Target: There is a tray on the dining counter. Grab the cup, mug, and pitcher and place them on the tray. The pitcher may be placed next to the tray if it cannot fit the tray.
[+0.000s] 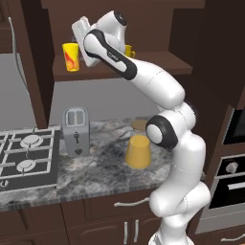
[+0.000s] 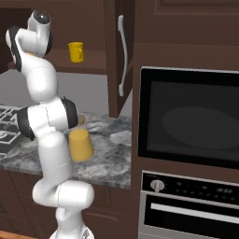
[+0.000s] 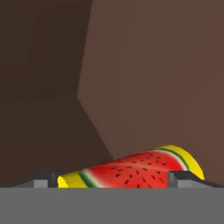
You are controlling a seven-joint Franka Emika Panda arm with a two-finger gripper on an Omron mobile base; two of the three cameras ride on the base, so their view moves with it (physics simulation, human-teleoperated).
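The cup [image 1: 72, 56], yellow with a red watermelon mark, stands on a dark wood shelf [image 1: 158, 67]. My gripper [image 1: 79, 39] is right beside it at shelf height. In the hand view the cup [image 3: 131, 169] lies beyond my two fingertips [image 3: 40, 179], and the gripper [image 3: 111, 178] is open, not closed on it. The plain yellow mug [image 2: 76, 51] stands further along the same shelf, half hidden behind my arm in the left base view [image 1: 129, 50]. The orange-yellow pitcher [image 1: 139, 151] with its tan lid stands on the stone counter below. The tray and the dining counter are out of view.
A silver toaster [image 1: 75, 130] and a gas stove [image 1: 26, 155] sit on the marbled counter [image 1: 95, 174] to the left of the pitcher. A black wall oven [image 2: 186, 121] fills the right side. A tall cabinet with a long handle [image 2: 122, 56] borders the shelf.
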